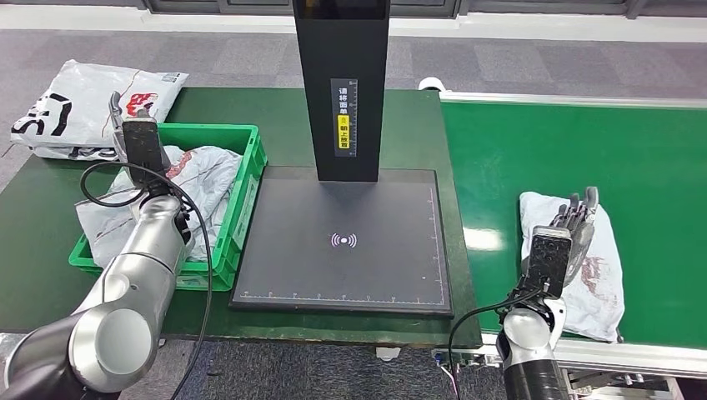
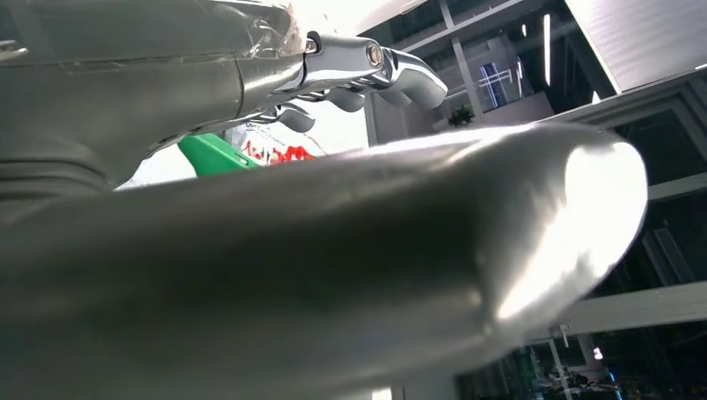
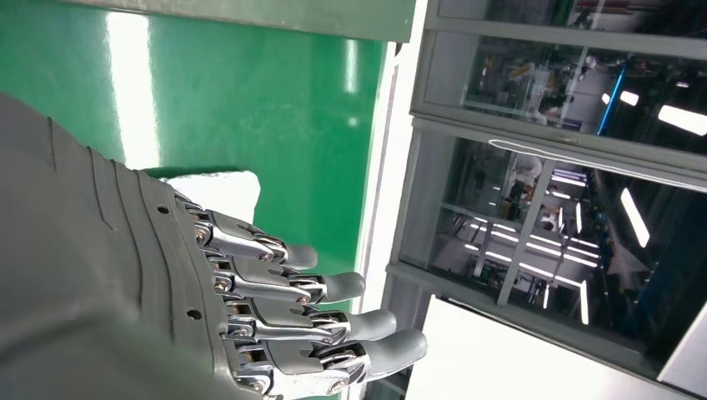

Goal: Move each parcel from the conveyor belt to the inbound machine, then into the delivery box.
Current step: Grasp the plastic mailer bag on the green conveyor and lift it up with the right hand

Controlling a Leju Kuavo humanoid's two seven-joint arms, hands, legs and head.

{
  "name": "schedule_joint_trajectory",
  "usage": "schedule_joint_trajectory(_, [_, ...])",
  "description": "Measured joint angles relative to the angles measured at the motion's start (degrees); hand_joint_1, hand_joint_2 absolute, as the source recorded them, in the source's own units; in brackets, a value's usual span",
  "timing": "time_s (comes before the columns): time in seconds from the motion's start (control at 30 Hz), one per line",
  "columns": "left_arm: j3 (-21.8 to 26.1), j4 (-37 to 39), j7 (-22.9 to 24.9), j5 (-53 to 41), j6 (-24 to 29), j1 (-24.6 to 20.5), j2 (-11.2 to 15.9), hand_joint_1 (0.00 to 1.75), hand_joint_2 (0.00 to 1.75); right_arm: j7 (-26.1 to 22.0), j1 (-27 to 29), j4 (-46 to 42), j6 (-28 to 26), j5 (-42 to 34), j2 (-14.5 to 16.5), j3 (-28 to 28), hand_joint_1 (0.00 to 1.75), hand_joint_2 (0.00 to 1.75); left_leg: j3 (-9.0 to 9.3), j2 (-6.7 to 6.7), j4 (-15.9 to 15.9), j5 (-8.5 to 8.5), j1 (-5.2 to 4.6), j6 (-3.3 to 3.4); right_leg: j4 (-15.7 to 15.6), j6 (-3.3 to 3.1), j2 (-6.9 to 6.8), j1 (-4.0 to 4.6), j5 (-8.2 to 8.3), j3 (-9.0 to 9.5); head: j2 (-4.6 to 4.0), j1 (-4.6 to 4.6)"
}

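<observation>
So the inbound machine (image 1: 343, 242), a flat black pad with a tall black post (image 1: 343, 83), sits mid-counter (image 1: 33, 225) between the green delivery box (image 1: 242, 208) and the green conveyor belt (image 1: 567, 158), and there's a spare white bag (image 1: 75, 108) lying behind the box. One grey parcel (image 1: 204, 179) is already in the box, another white parcel (image 1: 596, 271) is lying on the belt. The left hand (image 1: 137, 133) is raised over the box's far-left corner, holding nothing, fingers loosely apart, while the right hand (image 1: 567, 242) hovers flat over the belt parcel with fingers (image 3: 333, 287) stretched out straight and empty.
</observation>
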Motion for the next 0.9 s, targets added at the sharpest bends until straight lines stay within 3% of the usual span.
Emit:
schedule_joint_trajectory(0.27, [0.00, -0.22, -0.01, 0.10, 0.01, 0.04, -0.11, 0.00, 0.00, 0.01, -0.01, 0.01, 0.00, 0.00, 0.00, 0.00, 0.00, 0.00, 0.00, 0.00, 0.00, 0.00, 0.00, 0.00, 0.00, 0.00, 0.00, 0.00, 0.00, 0.00, 0.00, 0.00])
schedule_joint_trajectory(0.43, [-0.46, -2.37, -0.03, 4.86, 1.35, 1.09, -0.70, 0.00, 0.00, 0.04, -0.51, 0.94, -1.19, 0.25, -0.21, -0.04, 0.00, 0.00, 0.01, 0.01, 0.00, 0.00, 0.00, 0.00, 0.00, 0.00, 0.01, 0.00, 0.00, -0.02, 0.00, 0.00])
schedule_joint_trajectory(0.5, [-1.39, -3.75, -0.09, 6.54, 1.82, 1.86, -1.22, 0.00, 0.00, -0.09, -0.82, 1.80, -2.47, 0.53, -0.38, -0.17, 0.00, 0.87, 0.00, 0.00, 0.00, 0.00, 0.00, 0.00, -0.01, 0.00, 0.00, 0.00, 0.00, -0.03, 0.00, 0.00])
schedule_joint_trajectory(0.57, [-2.81, -4.53, -0.14, 8.19, 0.33, 2.36, -1.77, 0.00, 0.87, 0.18, -1.12, 3.00, -4.61, 1.72, -0.61, -0.53, 0.00, 1.75, 0.00, -0.01, 0.01, 0.00, 0.00, 0.00, -0.03, 0.00, -0.01, 0.00, 0.00, -0.03, 0.00, 0.00])
schedule_joint_trajectory(0.63, [-4.99, -4.57, 0.01, 9.50, -4.73, 2.68, -2.46, 0.00, 1.75, 1.39, -1.54, 4.83, -7.56, 5.13, -0.94, -1.21, 0.00, 1.75, 0.00, -0.07, 0.01, 0.00, -0.01, 0.01, -0.06, 0.01, -0.07, -0.01, 0.00, -0.01, 0.00, 0.00])
schedule_joint_trajectory(0.73, [-10.51, -4.23, 1.56, 9.52, -20.46, 3.89, -4.08, 0.00, 1.75, 6.28, -2.46, 8.81, -10.29, 18.51, -1.42, -4.48, 0.00, 1.75, 0.01, -0.21, 0.03, 0.00, -0.06, 0.06, -0.12, 0.05, -0.22, -0.06, -0.01, 0.06, 0.00, 0.00])
schedule_joint_trajectory(0.83, [-19.01, -3.93, 5.05, 9.18, -41.19, 7.24, -7.38, 0.00, 1.75, 21.46, -4.05, 16.47, -10.62, 40.45, -3.18, -10.94, 0.00, 1.75, 0.05, -0.42, 0.04, -0.07, -0.20, 0.26, -0.19, 0.27, -0.39, -0.20, -0.09, 0.26, 0.00, 0.01])
schedule_joint_trajectory(0.9, [-24.37, -3.52, 6.44, 8.51, -47.12, 9.81, -9.44, 0.00, 1.75, 28.66, -4.80, 21.81, -10.66, 48.75, -4.59, -15.60, 0.00, 1.75, -0.05, -0.61, 0.07, -0.10, -0.26, 0.40, -0.19, 0.44, -0.55, -0.28, -0.13, 0.32, 0.00, 0.02])
